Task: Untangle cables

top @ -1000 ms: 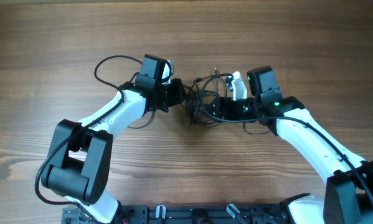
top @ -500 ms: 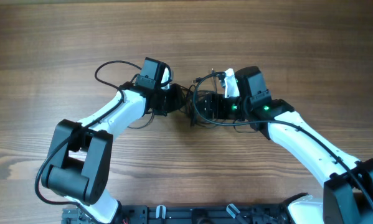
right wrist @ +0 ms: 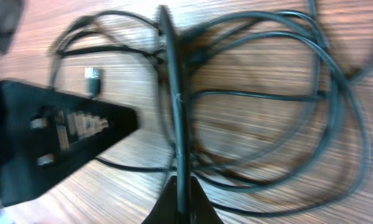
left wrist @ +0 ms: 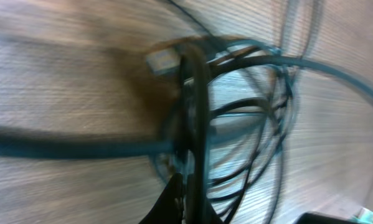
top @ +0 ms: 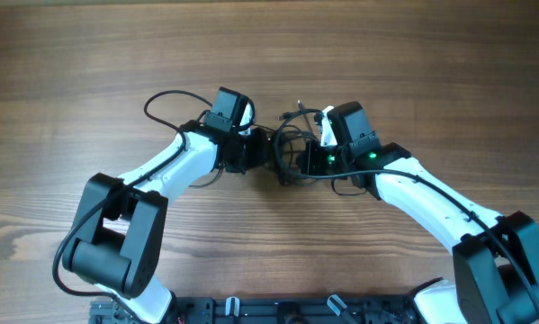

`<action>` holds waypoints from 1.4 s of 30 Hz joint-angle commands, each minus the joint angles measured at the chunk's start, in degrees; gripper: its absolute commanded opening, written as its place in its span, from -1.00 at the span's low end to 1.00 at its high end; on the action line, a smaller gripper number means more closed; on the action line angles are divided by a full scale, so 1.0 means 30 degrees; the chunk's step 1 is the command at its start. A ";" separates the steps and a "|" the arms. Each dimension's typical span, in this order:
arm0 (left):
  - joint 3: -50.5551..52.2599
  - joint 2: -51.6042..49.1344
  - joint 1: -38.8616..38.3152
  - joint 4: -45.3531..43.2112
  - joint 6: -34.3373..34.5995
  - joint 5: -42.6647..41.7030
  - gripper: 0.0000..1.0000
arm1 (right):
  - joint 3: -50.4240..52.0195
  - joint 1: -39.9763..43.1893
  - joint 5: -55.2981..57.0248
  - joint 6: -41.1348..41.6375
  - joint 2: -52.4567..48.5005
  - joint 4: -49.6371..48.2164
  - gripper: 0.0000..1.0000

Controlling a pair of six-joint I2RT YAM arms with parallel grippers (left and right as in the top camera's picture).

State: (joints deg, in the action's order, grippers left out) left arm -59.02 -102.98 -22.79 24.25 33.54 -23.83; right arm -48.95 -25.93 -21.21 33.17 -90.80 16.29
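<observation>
The cables (top: pixel 290 137) lie as one tangled bunch of thin black loops at the middle of the wooden table, between my two grippers. My left gripper (top: pixel 258 149) reaches in from the left. In the left wrist view the left gripper (left wrist: pixel 184 182) is shut on one black strand (left wrist: pixel 195 93) that runs straight up from the fingertips. My right gripper (top: pixel 298 160) reaches in from the right. The right wrist view shows the right gripper (right wrist: pixel 183 184) shut on a strand (right wrist: pixel 174 93) too. A small plug (right wrist: pixel 93 79) lies beside the loops.
A thicker black arm wire (top: pixel 166 97) arcs over the table behind the left arm. The left gripper's black body (right wrist: pixel 61 140) sits close to the right gripper, at the left of the right wrist view. A black rail (top: pixel 296 310) runs along the table's front edge.
The right gripper has moved left into the tangle and closed on a strand. The left arm shifted slightly toward the table's front edge, still shut on its strand.
</observation>
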 commanded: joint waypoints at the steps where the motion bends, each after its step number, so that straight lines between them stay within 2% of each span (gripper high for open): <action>1: -0.0044 -0.0146 0.0335 0.1683 -0.0109 0.2871 -0.92 | -0.0087 0.0685 0.3402 0.0022 0.0306 0.1566 -0.91; 4: -0.0044 -0.0146 0.1078 0.3220 -0.0117 0.4554 -0.92 | -0.0576 0.2608 0.6637 -0.0029 0.1552 0.4954 -0.91; 7: -0.0044 -0.0138 0.2426 0.3883 -0.0597 0.4634 -0.92 | -0.1472 0.4860 0.8517 -0.0962 0.2820 0.7468 -0.91; 11: -0.0044 -0.0138 0.4612 0.4320 -0.0597 0.4619 -0.92 | -0.2965 0.8269 0.8568 -0.2164 0.4415 0.9471 -0.91; 15: -0.0044 -0.0109 0.7380 0.5071 -0.0634 0.4495 -0.92 | -0.4146 1.1475 0.7337 -0.3337 0.5523 0.9981 -0.91; 19: -0.0044 0.0211 0.9836 0.5158 -0.1617 0.2674 -0.92 | -0.4532 1.3333 0.6003 -0.3417 0.5974 0.9879 -0.92; 28: -0.0044 0.1508 1.3850 0.5173 -0.2113 0.0656 -0.92 | -0.4575 1.5016 0.5654 -0.2317 0.5967 0.9566 -0.91; 32: -0.0044 0.2084 1.5293 0.4925 -0.2062 -0.0780 -0.92 | -0.4575 1.5103 0.3599 -0.2557 0.5967 0.9085 -0.91; 37: -0.0044 0.2441 1.6677 0.4466 -0.2025 -0.1151 -0.92 | -0.4568 1.5103 0.5821 -0.2499 0.5967 0.9129 -0.91; 42: -0.0044 0.2820 1.8957 0.3847 -0.1960 -0.3337 -0.92 | -0.4568 1.5416 0.9122 -0.2506 0.5967 0.9318 -0.91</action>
State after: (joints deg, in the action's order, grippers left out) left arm -59.09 -96.51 30.55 36.58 28.29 -28.91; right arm -61.04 19.09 -1.78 25.45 -73.97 44.14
